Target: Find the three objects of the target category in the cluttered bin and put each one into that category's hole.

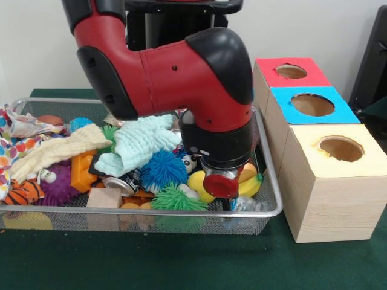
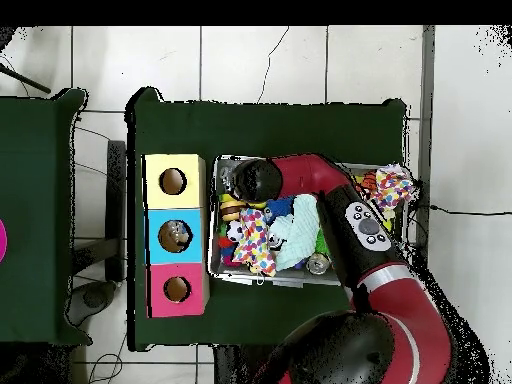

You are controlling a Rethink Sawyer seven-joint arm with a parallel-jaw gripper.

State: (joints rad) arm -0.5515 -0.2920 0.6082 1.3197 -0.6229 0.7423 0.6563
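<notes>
You have the silver wire-mesh bin [image 1: 269, 181] on the green surface [image 1: 181, 266], packed with clutter. At its left end lies a patterned cloth with coloured dots [image 1: 12, 148], with a cream knitted cloth [image 1: 57, 151] beside it and an orange plastic block [image 1: 83, 172] just below that. Toward the middle, a pale mint-green knitted cloth [image 1: 142, 142] is draped over the pile, above a blue spiky rubber ball [image 1: 163, 169] and a green spiky ball [image 1: 175, 199] at the near rim. Right of these, the red and black arm [image 1: 175, 72] reaches down into the bin's right end; its claw [image 1: 221, 184] is sunk among yellow banana-shaped toys [image 1: 248, 178], and you cannot tell whether it is spread or pressed together. Just right of the bin stands a row of three wooden boxes, each with a round hole: the yellow-topped box [image 1: 338, 175] nearest, the blue-topped box [image 1: 311, 106] behind it, the red-topped box [image 1: 290, 71] farthest.
</notes>
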